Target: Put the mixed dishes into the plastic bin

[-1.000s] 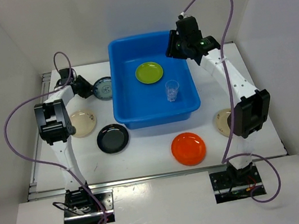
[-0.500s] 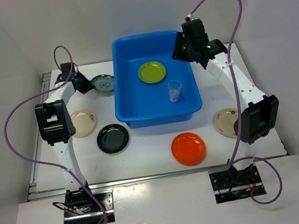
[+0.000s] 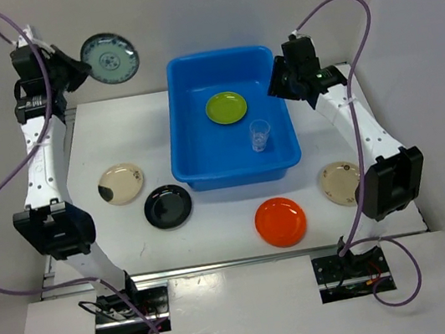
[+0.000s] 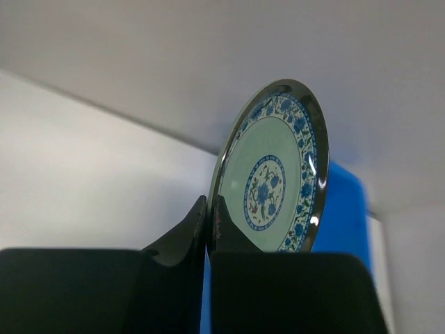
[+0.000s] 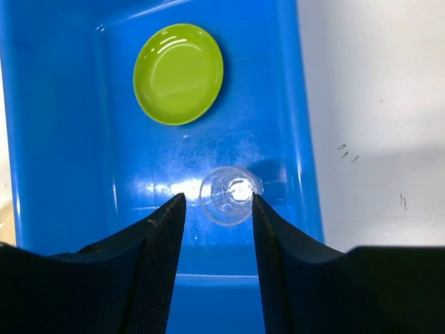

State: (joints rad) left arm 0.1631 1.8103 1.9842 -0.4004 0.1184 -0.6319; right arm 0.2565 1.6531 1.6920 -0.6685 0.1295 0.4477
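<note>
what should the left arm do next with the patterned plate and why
Probably swing the left gripper rightward until the blue-patterned plate is over the plastic bin, then lower it. The plate is pinched by its rim, held high and left of the bin; the lime green plate and glass cup lie inside, leaving its left part bare.

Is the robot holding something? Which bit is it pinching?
Yes. The left gripper pinches the blue-patterned plate by its rim, tilted face-up in the air. The right gripper is open and holds nothing.
</note>
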